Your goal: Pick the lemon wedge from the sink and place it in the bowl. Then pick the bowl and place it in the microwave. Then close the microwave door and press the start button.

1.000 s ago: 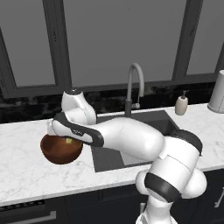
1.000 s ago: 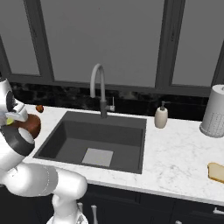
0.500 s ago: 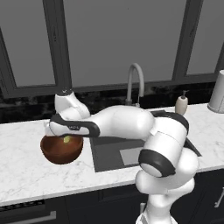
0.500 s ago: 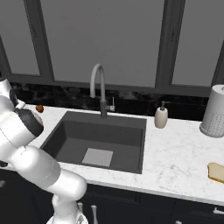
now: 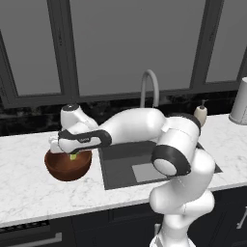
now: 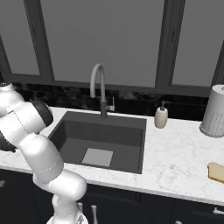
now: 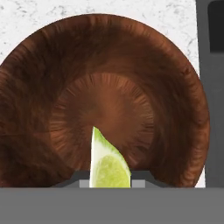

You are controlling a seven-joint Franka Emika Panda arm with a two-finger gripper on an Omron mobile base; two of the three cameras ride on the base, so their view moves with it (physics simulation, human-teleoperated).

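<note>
Holding the lemon wedge (image 7: 108,164) between narrowly set jaws, the end effector (image 5: 72,153) is hovering directly above the bowl (image 5: 68,165).

Lemon wedge: yellow-green, pointed, gripped at its lower end; in the hand view its tip is pointing over the bowl's glossy centre. Not yet released, as far as the views show.

Bowl: reddish-brown, wooden-looking, standing upright on the white marble table (image 5: 29,188), just left of the sink (image 6: 99,140).

Sink: dark grey basin, light grey square on its floor, curved faucet (image 6: 99,89) behind it; nothing lying in the basin.

Other items on the table to the right of the sink: soap dispenser (image 6: 161,117), paper towel roll (image 6: 214,111), a slice of bread (image 6: 216,172) at the edge.

Progress, judged: the pick from the sink is looking complete, and the placing into the bowl is at its last stage. Remaining: letting the wedge go, lifting the bowl, carrying it to the microwave, shutting the door, pressing start.
</note>
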